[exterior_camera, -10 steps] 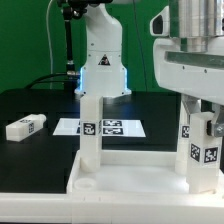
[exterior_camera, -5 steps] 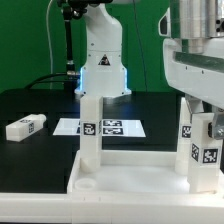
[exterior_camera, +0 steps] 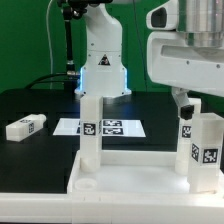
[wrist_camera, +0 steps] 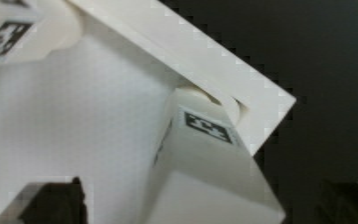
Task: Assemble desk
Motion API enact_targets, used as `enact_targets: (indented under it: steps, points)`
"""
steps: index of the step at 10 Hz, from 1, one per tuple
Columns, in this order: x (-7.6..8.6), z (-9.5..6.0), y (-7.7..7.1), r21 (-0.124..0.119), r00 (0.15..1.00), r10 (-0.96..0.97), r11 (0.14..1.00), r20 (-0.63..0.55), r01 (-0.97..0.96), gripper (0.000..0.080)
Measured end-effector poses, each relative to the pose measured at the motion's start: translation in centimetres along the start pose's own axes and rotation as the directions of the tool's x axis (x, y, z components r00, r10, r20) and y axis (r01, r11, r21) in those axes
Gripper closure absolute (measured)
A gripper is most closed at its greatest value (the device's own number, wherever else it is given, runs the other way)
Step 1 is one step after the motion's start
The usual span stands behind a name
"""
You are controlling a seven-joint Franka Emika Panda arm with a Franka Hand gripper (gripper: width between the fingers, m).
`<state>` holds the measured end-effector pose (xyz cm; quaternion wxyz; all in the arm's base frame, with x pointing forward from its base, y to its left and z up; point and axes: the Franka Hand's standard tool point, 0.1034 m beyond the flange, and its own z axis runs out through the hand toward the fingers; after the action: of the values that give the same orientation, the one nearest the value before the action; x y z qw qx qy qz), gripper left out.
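Note:
The desk's white rimmed tabletop (exterior_camera: 130,170) lies at the front of the black table. Three white block legs stand upright in it: one near the middle (exterior_camera: 91,128), two at the exterior view's right (exterior_camera: 203,150), one behind the other. My gripper (exterior_camera: 197,101) hangs at the top of the front right leg, open and holding nothing. In the wrist view that tagged leg (wrist_camera: 202,150) rises from the tabletop (wrist_camera: 87,110) toward the camera, between my spread fingers (wrist_camera: 55,203), which are apart from it. A fourth leg (exterior_camera: 25,127) lies loose on the table at the exterior view's left.
The marker board (exterior_camera: 112,127) lies flat behind the tabletop. The robot's white base (exterior_camera: 102,62) stands at the back, with a dark stand (exterior_camera: 67,45) and a green backdrop behind it.
My gripper has opened around the front right leg with its fingertips still level with the leg's top. The leg stays standing in the tabletop. Nothing else has moved.

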<state>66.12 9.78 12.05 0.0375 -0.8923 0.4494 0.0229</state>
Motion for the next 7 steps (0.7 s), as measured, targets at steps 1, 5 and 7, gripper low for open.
enact_targets:
  steps: [1,5,7]
  points:
    - [0.06,0.0,0.03,0.0,0.993,-0.118,0.993,0.0,0.118,0.0151]
    - [0.24,0.0,0.14,0.0,0.915,-0.404,0.915,-0.001,0.404,0.0151]
    - [0.29,0.15,0.27,-0.034,0.823,-0.568,0.823,-0.011,0.568,0.0151]
